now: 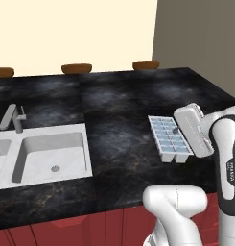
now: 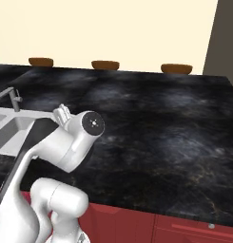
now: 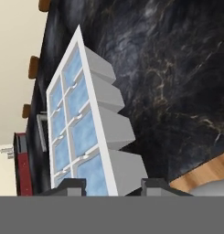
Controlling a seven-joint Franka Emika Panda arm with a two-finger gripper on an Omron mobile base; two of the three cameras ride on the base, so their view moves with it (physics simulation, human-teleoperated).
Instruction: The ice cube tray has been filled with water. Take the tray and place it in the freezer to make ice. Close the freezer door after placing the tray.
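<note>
In the left base view, the tray (image 1: 170, 139) is held in my gripper above the dark counter (image 1: 114, 120), well to the right of the sink (image 1: 52, 153) and tap (image 1: 13, 117). My hand is reaching over the tray's right side, so my gripper (image 1: 179, 130) is sitting at its edge there. Three brown stools (image 1: 76, 68) are lining the far edge of the counter.

In the right base view, my arm is rising at the lower left and blocking that part of the counter (image 2: 160, 128). The tap (image 2: 11, 98) and a corner of the sink (image 2: 6, 128) are showing at the left, and the stools (image 2: 105, 65) are standing along the back.

In the hand view, the tray (image 3: 81, 132) is running up from between my fingertips (image 3: 71, 185), its pale blue cells facing left and its white cell walls facing right. My gripper (image 3: 112, 186) is straddling the tray's near end, one tip on each side, grasping the tray. The counter (image 3: 177, 68) is lying behind it.
</note>
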